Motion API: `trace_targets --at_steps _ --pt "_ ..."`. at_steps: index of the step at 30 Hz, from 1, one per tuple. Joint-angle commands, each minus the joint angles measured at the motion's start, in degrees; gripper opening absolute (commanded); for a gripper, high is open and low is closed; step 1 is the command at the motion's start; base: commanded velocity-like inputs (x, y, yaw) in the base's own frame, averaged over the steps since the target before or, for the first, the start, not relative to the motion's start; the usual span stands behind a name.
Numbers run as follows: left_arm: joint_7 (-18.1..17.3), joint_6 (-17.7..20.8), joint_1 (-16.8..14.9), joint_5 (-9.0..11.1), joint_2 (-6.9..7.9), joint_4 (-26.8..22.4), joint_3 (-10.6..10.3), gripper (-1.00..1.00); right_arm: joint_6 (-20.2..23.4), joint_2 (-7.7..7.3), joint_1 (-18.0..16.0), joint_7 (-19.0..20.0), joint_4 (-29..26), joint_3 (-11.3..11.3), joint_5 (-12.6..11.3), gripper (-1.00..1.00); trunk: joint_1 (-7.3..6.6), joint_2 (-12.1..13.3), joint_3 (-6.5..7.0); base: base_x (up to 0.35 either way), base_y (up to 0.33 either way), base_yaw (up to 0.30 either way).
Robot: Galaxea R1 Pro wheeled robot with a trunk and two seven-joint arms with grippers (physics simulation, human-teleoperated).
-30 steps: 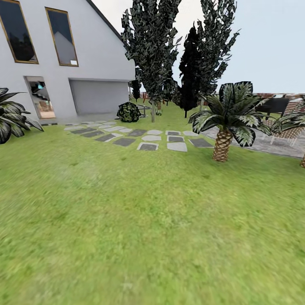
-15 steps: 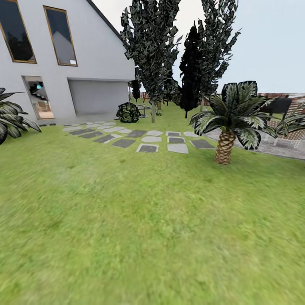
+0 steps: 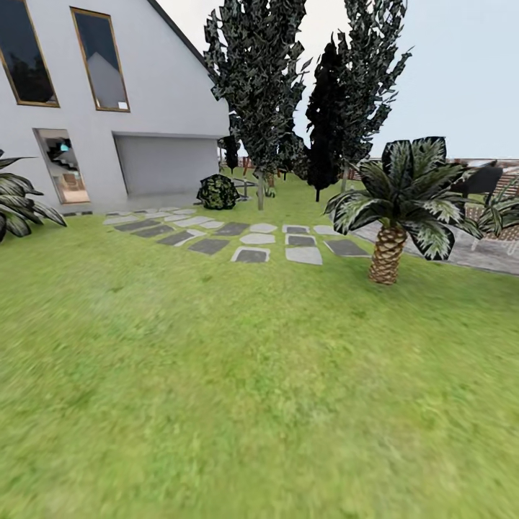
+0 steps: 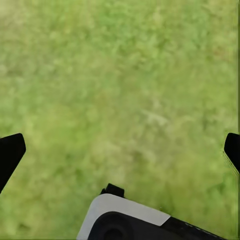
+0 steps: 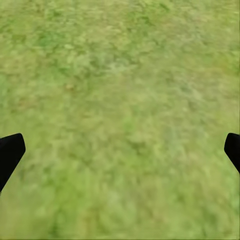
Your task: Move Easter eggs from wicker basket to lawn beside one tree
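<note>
A: Ground?
B: Lawn (image 3: 238,389), short green grass in lighter and darker patches, across the whole foreground. Beyond it, grey stepping stones (image 3: 252,254), about twenty, in loose rows. Paving (image 3: 476,252) at far right.

A: Surroundings?
B: Garden. White house (image 3: 144,94) at left, two tall dark windows, one garage door (image 3: 167,164). Brown fence (image 3: 461,163) far back at right.

A: Trees, counted?
B: Two tall trees with pale trunks and jagged dark crowns (image 3: 258,79); one black tree (image 3: 323,122) between them. One small palm (image 3: 393,209) at right of the stones, fronds of another at the right edge. One round bush (image 3: 218,191) near the garage. One leafy plant (image 3: 18,198) at the left edge.

A: Eggs, basket?
B: Not to be located from here.

A: End effectors?
B: Left end effector (image 4: 120,155) spread wide apart over bare grass, nothing between. Right end effector (image 5: 120,155) likewise wide apart over grass.
</note>
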Motion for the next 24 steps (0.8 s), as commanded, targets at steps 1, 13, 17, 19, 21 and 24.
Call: trace_targets --at_steps 1,13,17,19,21,24 --pt "0.0 0.0 0.0 0.2 -0.01 -0.1 0.0 1.00 -0.3 0.02 0.0 -0.1 0.1 0.0 0.0 1.00 0.07 -0.1 -0.11 0.338 -0.071 0.000" --pt "0.0 -0.1 0.0 0.2 -0.01 -0.1 0.0 1.00 -0.6 -0.06 0.0 0.0 0.3 0.1 0.1 1.00 0.07 -0.1 -0.11 0.338 -0.080 0.000" --pt "0.0 -0.1 0.1 0.2 -0.01 -0.1 0.0 1.00 -0.6 -0.09 0.0 0.0 0.4 0.1 0.1 1.00 0.07 -0.1 -0.11 0.338 -0.081 0.000" --pt "0.0 -0.1 0.1 0.2 -0.01 -0.1 0.1 1.00 -0.6 -0.10 0.0 0.0 0.4 0.1 0.1 1.00 0.07 -0.1 -0.11 0.338 -0.081 0.000" --pt "0.0 -0.1 0.1 0.2 -0.01 -0.1 0.1 1.00 -0.6 -0.12 0.0 0.0 0.4 0.1 0.1 1.00 0.07 -0.1 -0.11 0.338 -0.081 0.000" --pt "0.0 -0.1 0.0 0.2 -0.01 -0.1 0.1 1.00 -0.6 -0.34 0.0 0.0 0.4 0.1 0.1 1.00 0.07 -0.1 -0.11 0.338 -0.081 0.000"
